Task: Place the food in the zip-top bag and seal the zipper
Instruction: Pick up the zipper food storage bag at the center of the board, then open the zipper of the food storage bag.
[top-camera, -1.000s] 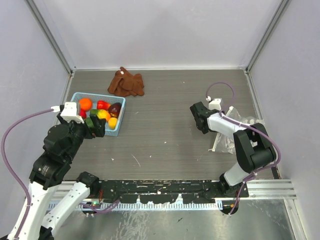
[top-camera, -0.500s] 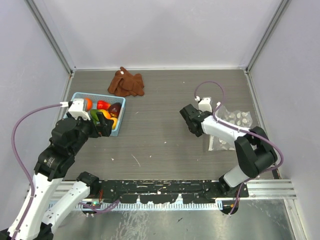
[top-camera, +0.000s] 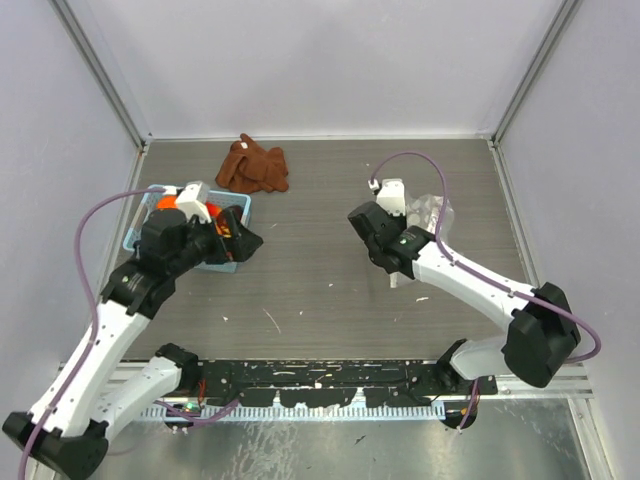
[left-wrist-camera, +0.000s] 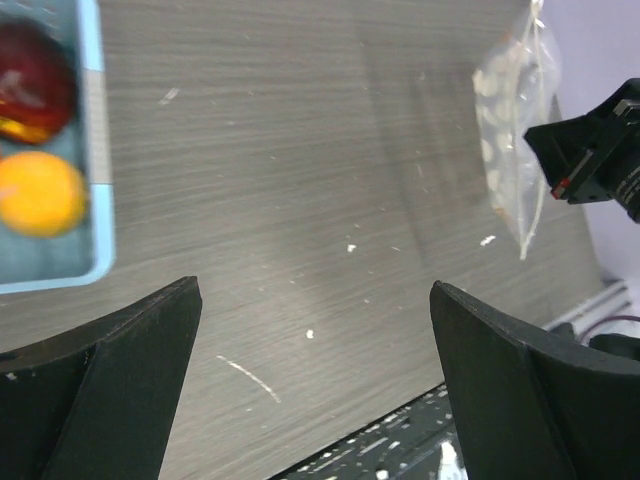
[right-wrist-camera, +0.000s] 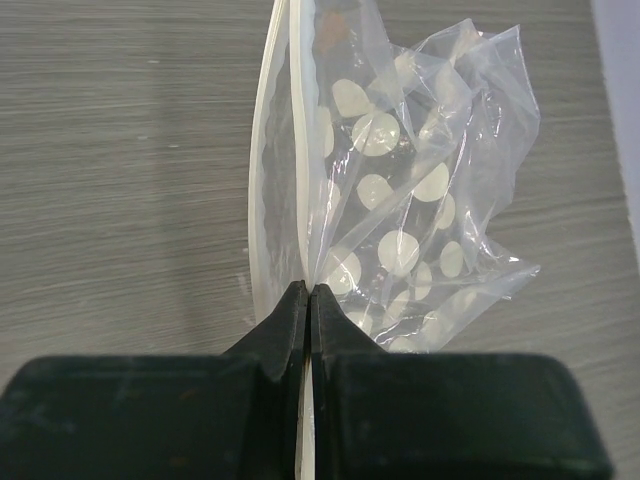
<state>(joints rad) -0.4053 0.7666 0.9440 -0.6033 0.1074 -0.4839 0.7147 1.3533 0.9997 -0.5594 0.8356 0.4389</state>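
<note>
One zip-top bag (right-wrist-camera: 420, 190) is pinched at zipper (right-wrist-camera: 292, 150) by right gripper (right-wrist-camera: 307, 290); left gripper (left-wrist-camera: 312, 290) is spread wide, empty. Next: mouth to be parted w/ care.

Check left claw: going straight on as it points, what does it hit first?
Left claw would likely meet bare table first, between the blue basket and the zip-top bag; nothing else shows between its open fingers. Depth unclear.

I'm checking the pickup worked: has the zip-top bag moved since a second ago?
Yes. Pinched in the right claw, the zip-top bag has shifted left, nearer the brown cloth.
</note>
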